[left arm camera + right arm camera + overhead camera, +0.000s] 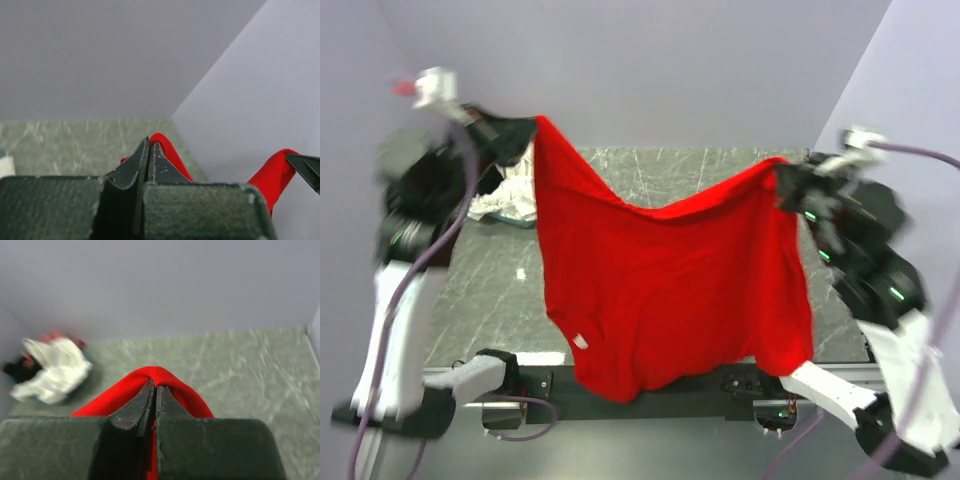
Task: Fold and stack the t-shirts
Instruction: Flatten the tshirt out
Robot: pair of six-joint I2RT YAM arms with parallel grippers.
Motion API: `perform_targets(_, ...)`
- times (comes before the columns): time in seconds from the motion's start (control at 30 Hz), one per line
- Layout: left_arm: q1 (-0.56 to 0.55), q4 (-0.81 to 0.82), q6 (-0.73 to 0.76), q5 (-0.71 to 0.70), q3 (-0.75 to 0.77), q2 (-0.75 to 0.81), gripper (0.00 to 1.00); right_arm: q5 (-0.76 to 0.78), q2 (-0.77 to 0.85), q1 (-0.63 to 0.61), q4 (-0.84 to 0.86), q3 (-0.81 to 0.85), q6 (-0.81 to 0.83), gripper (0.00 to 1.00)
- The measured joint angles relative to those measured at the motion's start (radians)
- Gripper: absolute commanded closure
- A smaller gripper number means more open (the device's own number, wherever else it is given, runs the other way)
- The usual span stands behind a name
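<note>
The red t-shirt (670, 290) hangs spread in the air above the table (670, 170), pinched at two points of its upper edge, one by each arm. The left gripper (523, 135) is closed tight on the cloth at the upper left, over the far left corner of the table; its wrist view shows the two fingers pressed together with a fold of red between the tips. The right gripper (783, 182) is likewise clamped on the cloth near the table's right edge, somewhat lower in the top view, with a red loop arching over its closed tips. Between the two holds the upper edge sags in a shallow curve, and the body of the shirt drops as a wide sheet whose lowest part hangs at the near edge, in front of the arm bases. A small white label (580, 341) shows low on its left side. At the far left corner lies a crumpled cream-white t-shirt (52, 371) with black cloth (15, 369) and pinkish cloth (55, 335) beside it, all blurred
</note>
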State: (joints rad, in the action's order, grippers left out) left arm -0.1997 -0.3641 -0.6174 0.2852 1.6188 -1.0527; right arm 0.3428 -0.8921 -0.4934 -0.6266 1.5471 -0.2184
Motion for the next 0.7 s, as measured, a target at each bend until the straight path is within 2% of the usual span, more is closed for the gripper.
perform_targets(0.2, -0.001, -0.043, 0.009, -0.018, 0.046, -0.331, 0.99, -0.080, -0.242, 0.157, 0.040, -0.054, 0.004, 1.00)
perform_targets(0.27, -0.002, -0.073, 0.015, -0.011, 0.138, -0.423, 1.00, -0.113, -0.331, 0.196, 0.037, 0.000, 0.013, 1.00)
perform_targets(0.43, -0.006, -0.142, 0.032, 0.030, 0.579, -0.596, 0.99, -0.169, -0.505, 0.233, 0.028, 0.290, 0.065, 1.00)
perform_targets(0.53, -0.006, -0.088, 0.036, 0.056, 0.694, -0.564, 0.99, -0.187, -0.530, 0.237, 0.037, 0.433, 0.102, 1.00)
perform_targets(0.63, -0.007, 0.014, 0.038, 0.084, 0.614, -0.439, 0.99, -0.200, -0.510, 0.240, 0.065, 0.510, 0.140, 1.00)
perform_targets(0.7, -0.007, 0.095, 0.039, 0.098, 0.494, -0.327, 0.99, -0.206, -0.470, 0.241, 0.093, 0.489, 0.164, 1.00)
